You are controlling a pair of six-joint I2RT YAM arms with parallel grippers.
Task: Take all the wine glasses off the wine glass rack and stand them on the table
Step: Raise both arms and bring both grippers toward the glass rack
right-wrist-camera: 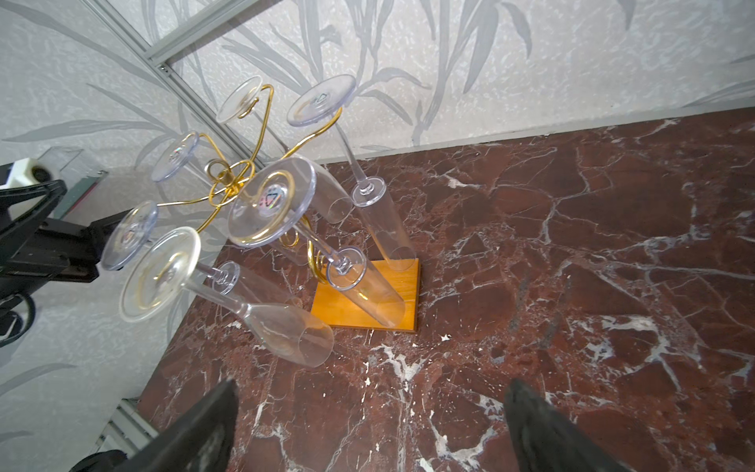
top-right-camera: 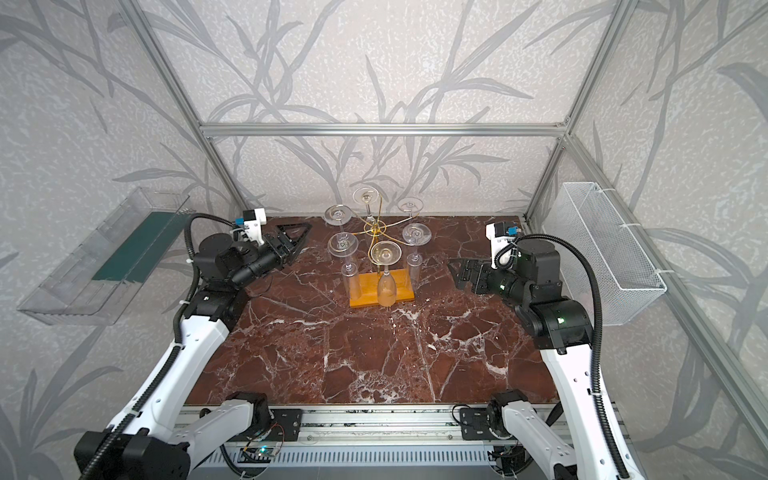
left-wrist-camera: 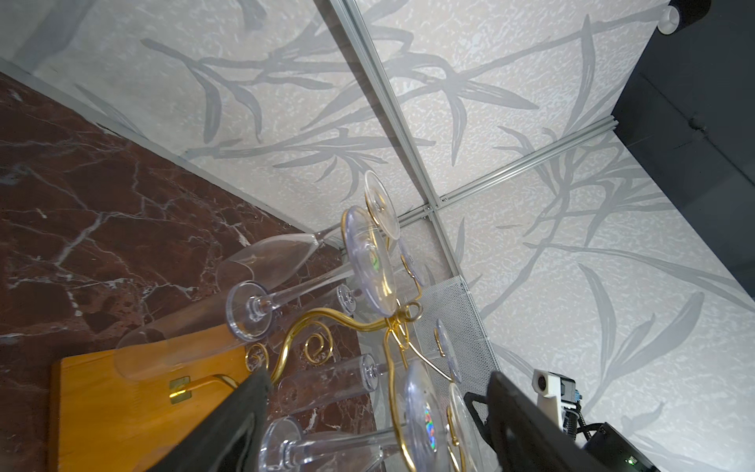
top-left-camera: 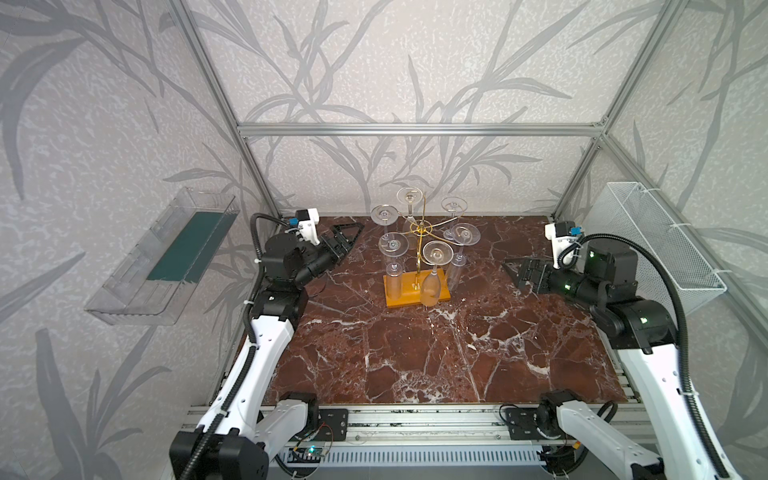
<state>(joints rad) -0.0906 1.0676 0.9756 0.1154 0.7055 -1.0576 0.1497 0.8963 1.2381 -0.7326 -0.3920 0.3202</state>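
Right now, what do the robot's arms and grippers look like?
The left arm and right arm match: white links, black joints, ribbed black cable. The left gripper and right gripper have black triangular fingers under white camera mounts. The right arm shows green lights.

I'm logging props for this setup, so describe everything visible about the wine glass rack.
The wine glass rack is thin gold wire: a central pole topped by six curled arms, on a rectangular orange-yellow wooden base. It stands upright toward the back of the red-brown marble tabletop. Six clear glasses hang upside down from its arms.
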